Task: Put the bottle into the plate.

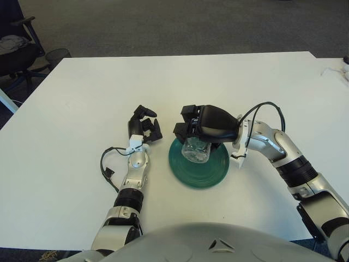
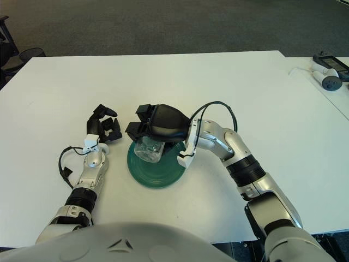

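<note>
A clear plastic bottle (image 1: pixel 197 150) is held over the green plate (image 1: pixel 210 172), its lower end close to the plate's surface. My right hand (image 1: pixel 197 130) is shut on the bottle from above, covering its upper part. The plate lies on the white table in front of me. My left hand (image 1: pixel 144 126) shows just left of the plate, fingers curled and holding nothing.
The white table (image 1: pixel 82 93) stretches wide around the plate. A black cable loop (image 1: pixel 107 164) lies by my left forearm. A grey device with a cord (image 2: pixel 327 73) sits on a neighbouring table at the far right. A chair (image 1: pixel 16 46) stands off the table's left corner.
</note>
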